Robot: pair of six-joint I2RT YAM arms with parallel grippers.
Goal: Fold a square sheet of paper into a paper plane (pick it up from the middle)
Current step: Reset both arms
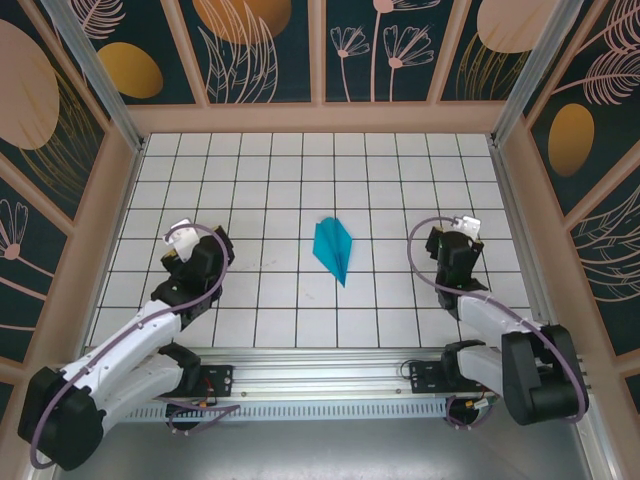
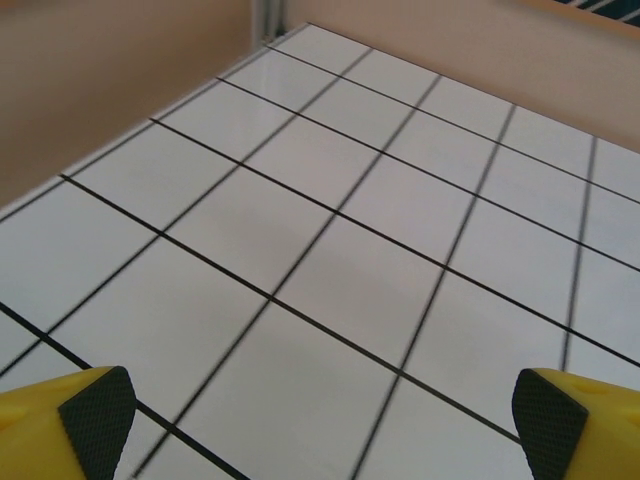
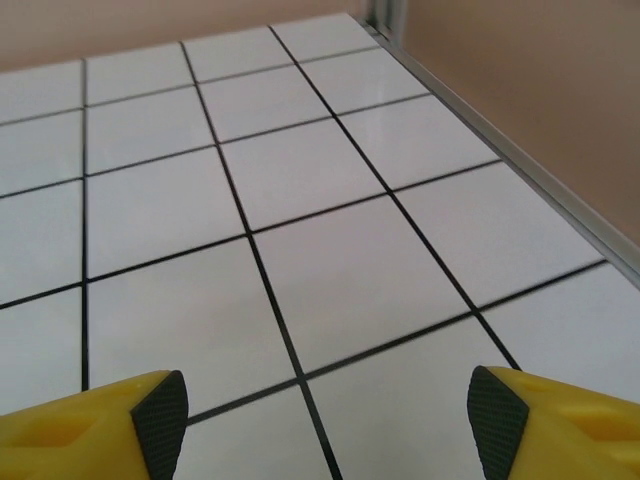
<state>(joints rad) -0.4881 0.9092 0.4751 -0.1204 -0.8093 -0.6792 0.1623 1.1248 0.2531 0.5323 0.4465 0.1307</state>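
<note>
Near left edge of tabletop (image 1: 270, 170): left gripper (image 1: 180, 233) hovering over bare tiles, jaws gaping wide, holding nothing; probably sitting clear so as not to disturb folds. At tabletop centre: paper plane (image 1: 333, 248) lying flat, pointed end facing near edge, folding looking complete. Near right edge: right gripper (image 1: 463, 228) likewise gaping, gripping nothing, sitting well apart from plane.

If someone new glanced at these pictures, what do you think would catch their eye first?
The teal paper plane lies alone near the middle of the white tiled table, its point toward the arms' bases. The left gripper and right gripper sit on either side of it, both open, empty and well apart from it.
</note>
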